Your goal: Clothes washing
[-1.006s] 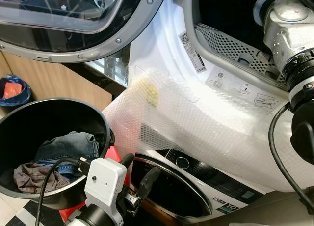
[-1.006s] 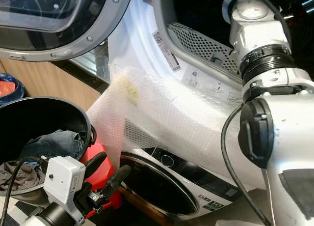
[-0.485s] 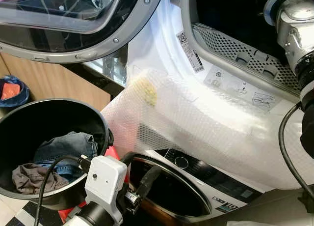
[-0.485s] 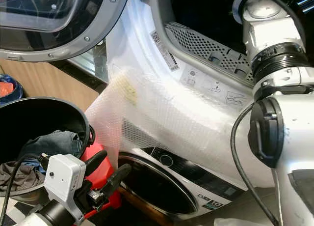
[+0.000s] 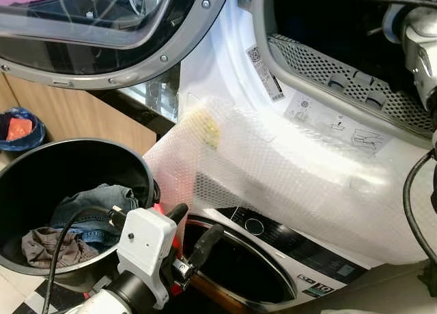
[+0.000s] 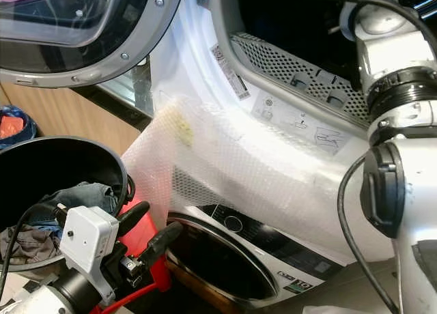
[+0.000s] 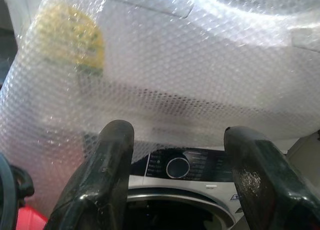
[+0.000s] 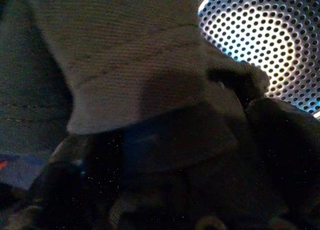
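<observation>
Bubble wrap: it covers the upper machine's front, above the lower washer.
Right hand: your right arm reaches into the upper drum; a pale garment lies against the fingers, but grasp cannot be judged.
Left hand: released, fingers parted, idle beside the black basket.
Remaining laundry: jeans and brown cloth sit in the basket.
Risk: withdrawing may drag cloth over the drum rim and drop it.

Wooden cabinet behind — checkered floor below.
</observation>
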You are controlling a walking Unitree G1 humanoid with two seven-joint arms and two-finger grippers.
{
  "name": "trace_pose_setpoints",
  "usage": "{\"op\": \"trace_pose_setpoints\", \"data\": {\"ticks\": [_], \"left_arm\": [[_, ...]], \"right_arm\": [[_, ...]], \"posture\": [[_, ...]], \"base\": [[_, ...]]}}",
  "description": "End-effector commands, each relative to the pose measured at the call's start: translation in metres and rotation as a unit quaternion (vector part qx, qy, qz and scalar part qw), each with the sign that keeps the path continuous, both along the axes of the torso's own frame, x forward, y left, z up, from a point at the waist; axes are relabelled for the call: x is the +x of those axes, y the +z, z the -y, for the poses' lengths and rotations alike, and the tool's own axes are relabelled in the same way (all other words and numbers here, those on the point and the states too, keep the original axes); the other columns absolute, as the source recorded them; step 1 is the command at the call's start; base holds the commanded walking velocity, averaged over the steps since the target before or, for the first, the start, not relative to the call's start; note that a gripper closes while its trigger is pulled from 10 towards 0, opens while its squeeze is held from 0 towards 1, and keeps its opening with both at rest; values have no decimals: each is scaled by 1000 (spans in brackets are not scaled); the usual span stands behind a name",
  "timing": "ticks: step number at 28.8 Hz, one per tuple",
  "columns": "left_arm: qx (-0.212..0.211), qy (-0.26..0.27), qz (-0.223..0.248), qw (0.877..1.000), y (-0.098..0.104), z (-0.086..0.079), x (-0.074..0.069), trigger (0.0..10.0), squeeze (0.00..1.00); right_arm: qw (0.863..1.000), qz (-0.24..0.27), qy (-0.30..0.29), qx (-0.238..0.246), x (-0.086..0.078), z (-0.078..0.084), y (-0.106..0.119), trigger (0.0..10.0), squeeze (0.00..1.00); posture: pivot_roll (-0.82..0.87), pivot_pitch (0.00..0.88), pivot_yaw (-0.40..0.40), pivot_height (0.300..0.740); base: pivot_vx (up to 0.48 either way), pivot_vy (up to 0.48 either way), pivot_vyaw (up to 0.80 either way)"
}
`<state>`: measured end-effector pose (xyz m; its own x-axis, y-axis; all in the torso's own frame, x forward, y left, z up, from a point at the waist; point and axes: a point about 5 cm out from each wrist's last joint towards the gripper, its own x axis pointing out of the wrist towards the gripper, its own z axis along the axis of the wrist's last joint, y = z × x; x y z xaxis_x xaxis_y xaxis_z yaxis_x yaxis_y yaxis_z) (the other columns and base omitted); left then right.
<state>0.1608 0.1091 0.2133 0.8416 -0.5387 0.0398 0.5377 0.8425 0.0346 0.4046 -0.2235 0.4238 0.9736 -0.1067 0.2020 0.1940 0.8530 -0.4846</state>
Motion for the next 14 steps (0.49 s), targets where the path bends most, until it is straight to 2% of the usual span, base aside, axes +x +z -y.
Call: {"op": "trace_pose_setpoints", "data": {"ticks": [1, 3, 6, 8, 9, 10, 14], "left_arm": [[1, -21, -12, 1000, -2, 3, -1, 10000, 0], [3, -24, -11, 1000, -1, 2, 0, 10000, 0], [6, -28, -8, 1000, -1, 1, 3, 10000, 0], [8, -36, -5, 999, 0, 1, 6, 10000, 0], [8, -36, -5, 999, 0, 1, 6, 10000, 0], [9, -40, -3, 999, 1, 2, 8, 10000, 0], [11, -51, 1, 999, 2, 2, 12, 10000, 0]], "right_arm": [[1000, -6, -21, -15, -5, 18, 0, 10000, 1000], [999, -9, -27, -33, -6, 22, 0, 10000, 1000], [1000, -5, -22, -20, -8, 27, 2, 10000, 1000], [1000, -1, -24, -12, -12, 35, 4, 10000, 231], [1000, -1, -24, -12, -12, 35, 4, 10000, 231], [1000, 0, -24, -5, -13, 40, 3, 10000, 0], [1000, -8, -20, -12, -15, 44, 2, 10000, 0]], "posture": [[212, 81, -196, 740], [209, 74, -191, 740], [202, 61, -182, 740], [194, 49, -173, 740], [194, 49, -173, 740], [189, 42, -166, 740], [173, 28, -148, 740]], "base": [[0, 0, 0], [0, 0, 0], [0, 0, 0], [0, 0, 0], [0, 0, 0], [0, 0, 0], [0, 0, 0]]}}
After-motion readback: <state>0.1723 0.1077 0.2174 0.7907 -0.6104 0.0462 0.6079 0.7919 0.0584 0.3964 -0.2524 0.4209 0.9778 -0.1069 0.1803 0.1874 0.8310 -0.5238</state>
